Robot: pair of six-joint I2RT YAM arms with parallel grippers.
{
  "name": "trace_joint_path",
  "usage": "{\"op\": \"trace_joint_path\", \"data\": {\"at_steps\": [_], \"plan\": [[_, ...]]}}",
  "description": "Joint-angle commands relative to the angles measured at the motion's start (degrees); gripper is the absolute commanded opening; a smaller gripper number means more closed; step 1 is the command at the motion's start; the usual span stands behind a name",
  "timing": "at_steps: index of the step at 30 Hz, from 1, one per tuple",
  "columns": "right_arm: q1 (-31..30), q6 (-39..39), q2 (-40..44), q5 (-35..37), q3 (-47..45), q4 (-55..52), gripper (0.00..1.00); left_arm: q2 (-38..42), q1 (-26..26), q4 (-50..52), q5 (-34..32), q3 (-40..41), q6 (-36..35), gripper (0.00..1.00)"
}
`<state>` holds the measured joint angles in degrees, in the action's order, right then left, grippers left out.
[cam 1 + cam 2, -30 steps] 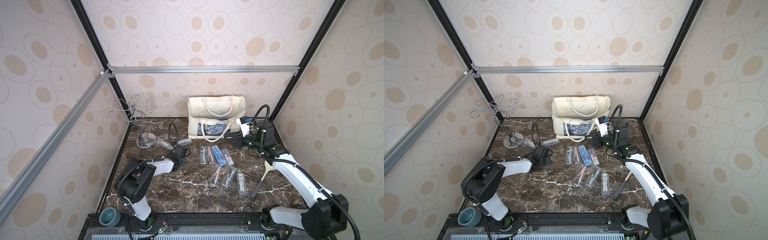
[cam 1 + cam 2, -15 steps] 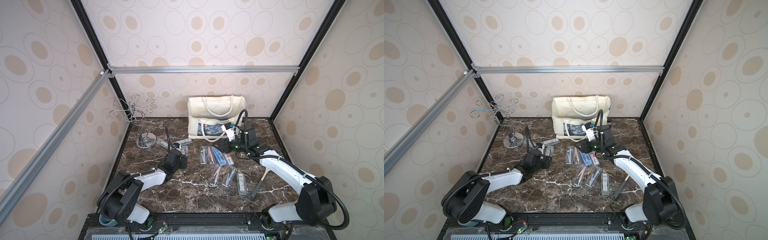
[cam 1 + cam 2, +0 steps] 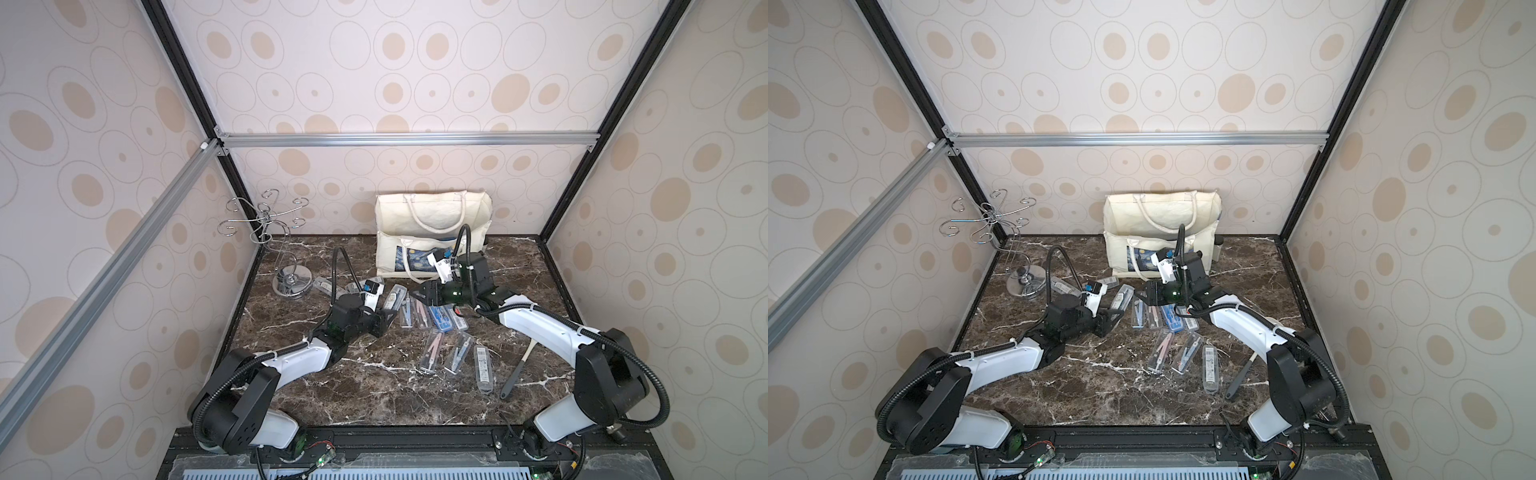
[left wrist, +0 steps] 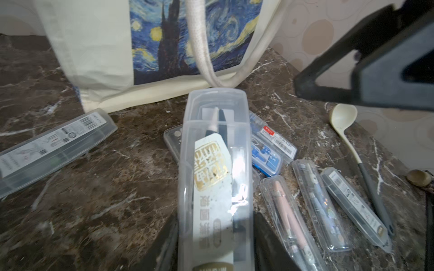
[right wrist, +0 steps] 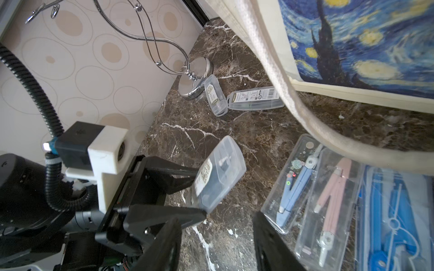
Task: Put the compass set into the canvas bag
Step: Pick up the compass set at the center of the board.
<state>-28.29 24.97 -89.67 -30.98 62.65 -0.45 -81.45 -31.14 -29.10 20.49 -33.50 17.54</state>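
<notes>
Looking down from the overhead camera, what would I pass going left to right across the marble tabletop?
Wire stand → left hand, gripping a compass case → open right hand → grey-handled spoon.

Robot test booth; wallpapered panels (image 3: 415, 83), aluminium frame (image 3: 407, 139), marble tabletop (image 3: 374, 395).

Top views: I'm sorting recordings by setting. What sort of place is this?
Probably a staged robot test booth, not a real room: wallpapered panels on an aluminium frame enclose a marble-look tabletop, with a left arm and right arm mounted at its front edge.
</notes>
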Motion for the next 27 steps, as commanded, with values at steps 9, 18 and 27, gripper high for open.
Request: {"op": "trace_joint_path", "data": {"at_steps": [9,18,27], "plan": [[-0.9,4.8,-4.4,4.3,5.3,-2.6,0.58,-0.4,-0.4,-8.1,6.1,-2.0,0.5,0.41],[-2.0,7.9,-7.9,-0.9,7.0,0.5,0.5,-0.6,-0.4,-10.6,5.8,-0.5,1.3,0.41],[-1.9,11.4,-8.4,-4.1,5.7,4.7,0.28,-0.8,-0.4,-11.5,4.3,-0.3,1.7,0.41]]}}
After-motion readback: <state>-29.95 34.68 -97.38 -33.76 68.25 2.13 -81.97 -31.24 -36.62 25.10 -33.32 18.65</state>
